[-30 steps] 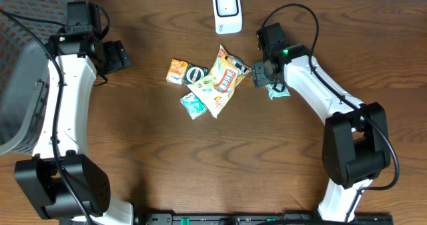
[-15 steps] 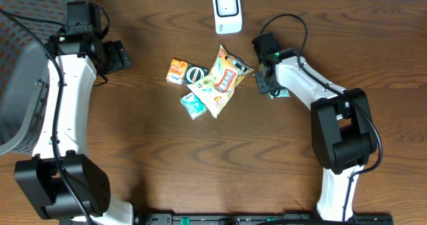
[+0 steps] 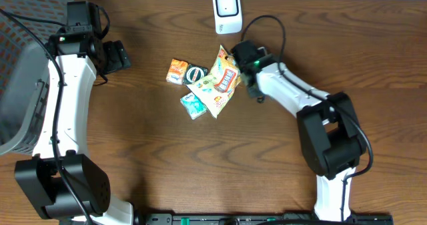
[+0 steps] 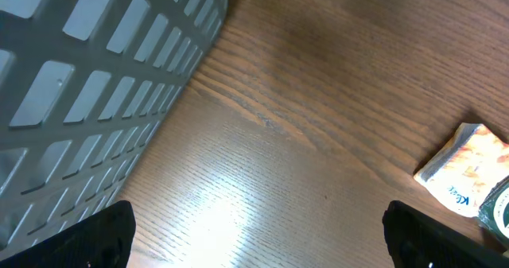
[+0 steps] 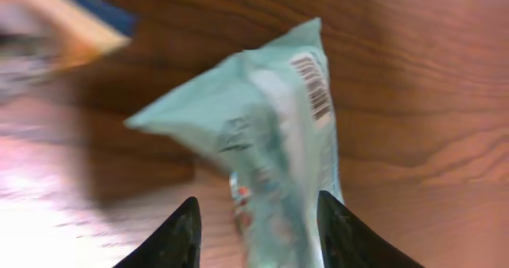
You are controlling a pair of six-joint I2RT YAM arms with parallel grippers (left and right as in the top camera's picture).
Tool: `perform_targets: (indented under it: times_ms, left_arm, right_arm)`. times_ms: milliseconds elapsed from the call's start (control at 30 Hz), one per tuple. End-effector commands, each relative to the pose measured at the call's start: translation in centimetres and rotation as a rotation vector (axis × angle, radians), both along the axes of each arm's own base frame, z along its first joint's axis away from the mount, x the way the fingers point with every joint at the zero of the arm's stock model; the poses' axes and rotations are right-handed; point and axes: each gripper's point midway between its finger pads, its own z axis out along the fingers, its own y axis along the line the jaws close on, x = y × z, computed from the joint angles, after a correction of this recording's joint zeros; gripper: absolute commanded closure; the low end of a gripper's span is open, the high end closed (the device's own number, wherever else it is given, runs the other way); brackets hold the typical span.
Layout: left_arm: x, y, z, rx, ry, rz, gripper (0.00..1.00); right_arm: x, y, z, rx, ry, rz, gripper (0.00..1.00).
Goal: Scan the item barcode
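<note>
Right pincer (image 5: 258,224) is part open around a pale teal crinkly plastic packet (image 5: 274,149). The packet stands upright between the two black fingers (image 5: 171,236), with its printed barcode (image 5: 312,83) near the packet's upper right edge, facing the wrist camera. In the overhead view that pincer is upper middle, at the right edge of a yellow snack bag (image 3: 220,85) and below the white box-shaped scanner (image 3: 227,11) at the top edge; the packet is hidden there. Left of the bag are a small orange packet (image 3: 177,71), a round dark green item (image 3: 196,73) and a small teal sachet (image 3: 193,105), all on the brown wooden table (image 3: 200,165). Left pincer (image 4: 258,240) is spread wide, upper left, beside a grey slotted plastic basket (image 4: 95,61).
</note>
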Motion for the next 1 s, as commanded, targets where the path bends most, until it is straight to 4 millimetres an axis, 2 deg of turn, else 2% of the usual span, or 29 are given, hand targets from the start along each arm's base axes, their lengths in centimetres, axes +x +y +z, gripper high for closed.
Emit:
perform_targets:
  times_ms: [0,67,200,333,467,600,667,733,800,833,967]
  left_arm:
    - [-0.1,0.0,-0.6,-0.001,0.019,-0.007,0.03]
    - [-0.1,0.0,-0.6,-0.001,0.019,-0.007,0.02]
    - [-0.1,0.0,-0.6,-0.001,0.019,-0.007,0.03]
    - [-0.1,0.0,-0.6,-0.001,0.019,-0.007,0.02]
    - [-0.1,0.0,-0.6,-0.001,0.019,-0.007,0.03]
    - [-0.1,0.0,-0.6,-0.001,0.019,-0.007,0.02]
    - [-0.1,0.0,-0.6,-0.001,0.019,-0.007,0.02]
    - [-0.1,0.0,-0.6,-0.001,0.019,-0.007,0.02]
    - [-0.1,0.0,-0.6,-0.001,0.019,-0.007,0.02]
    - [-0.1,0.0,-0.6,-0.001,0.019,-0.007,0.03]
    - [-0.1,0.0,-0.6,-0.001,0.019,-0.007,0.02]
  right_arm:
    - [-0.2,1.2,0.8,-0.075,-0.047,0.029,0.57]
    - [-0.4,2.4,1.3,-0.060,-0.062,0.034,0.58]
    - [-0.2,3.6,2.9,-0.019,-0.090,0.010,0.58]
    - [0.7,5.1,5.6,0.086,-0.072,0.014,0.57]
    - [1.8,5.5,7.9,0.176,-0.068,0.000,0.59]
    - [2.5,3.9,8.9,0.189,-0.066,-0.038,0.68]
    - [2.6,2.6,8.8,0.187,-0.060,-0.076,0.75]
    - [2.6,1.2,8.4,0.220,-0.039,-0.140,0.89]
    - [2.7,0.6,8.0,0.271,-0.013,-0.168,0.96]
    - [2.8,0.3,7.9,0.298,-0.001,-0.179,0.99]
    - [3.0,-1.0,7.1,0.395,0.046,-0.226,0.99]
